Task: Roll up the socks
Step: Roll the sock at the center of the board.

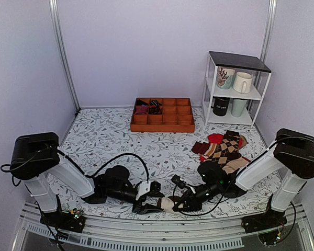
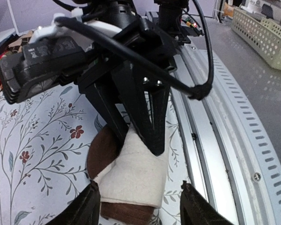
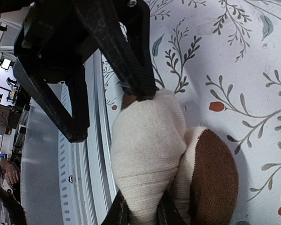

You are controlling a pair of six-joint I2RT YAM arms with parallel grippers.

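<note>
We pinch the rolled socks (image 1: 167,204) in our right claw (image 3: 141,210) at the near edge of the desk (image 1: 110,136) so they cannot come undone, and our left claw (image 2: 140,199) stands open around them

Cream-and-brown socks (image 2: 133,176) in a tight bundle

Lab booth: white panels (image 1: 146,47), aluminium posts (image 1: 63,57) (robot arms (image 1: 68,175)).

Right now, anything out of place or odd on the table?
Nothing spilled or damaged. The socks sit hard by the table's near edge, next to the metal rail; other socks lie heaped beside the shelf.
</note>
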